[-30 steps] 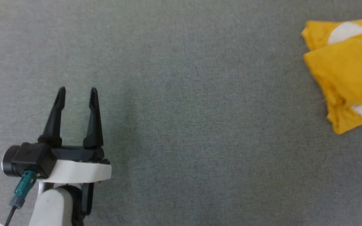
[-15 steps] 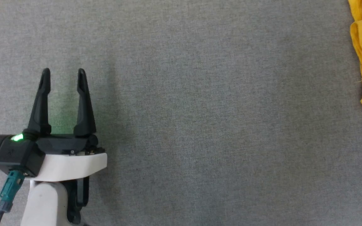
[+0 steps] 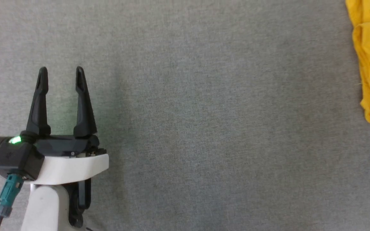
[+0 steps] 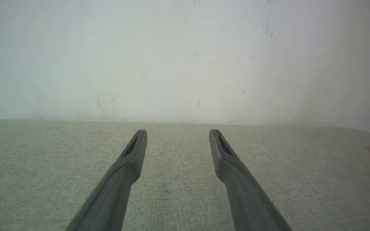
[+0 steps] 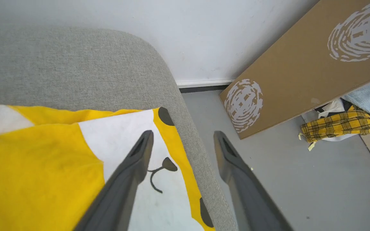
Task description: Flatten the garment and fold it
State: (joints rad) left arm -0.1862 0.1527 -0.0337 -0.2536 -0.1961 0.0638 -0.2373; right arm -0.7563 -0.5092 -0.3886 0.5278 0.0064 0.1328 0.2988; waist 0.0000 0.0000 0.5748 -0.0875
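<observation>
Over garment (image 5: 43,154) edge | right gripper (image 5: 183,133) tilted down, spread | left gripper (image 3: 61,69) spread

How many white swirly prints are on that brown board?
2. One swirl sits at the lower end of the brown board, the other swirl at its upper right. The board runs out of frame, so more may be hidden.

— Premises type?
— Bare test room, lab-like. Landmark: grey cloth-covered bench (image 5: 75,64). Scuffed white wall (image 5: 220,38) behind it; printed cardboard panel (image 5: 300,73) leaning beside it; spare clothes (image 5: 337,125) heaped on grey floor (image 5: 284,192) past its rounded corner.
</observation>
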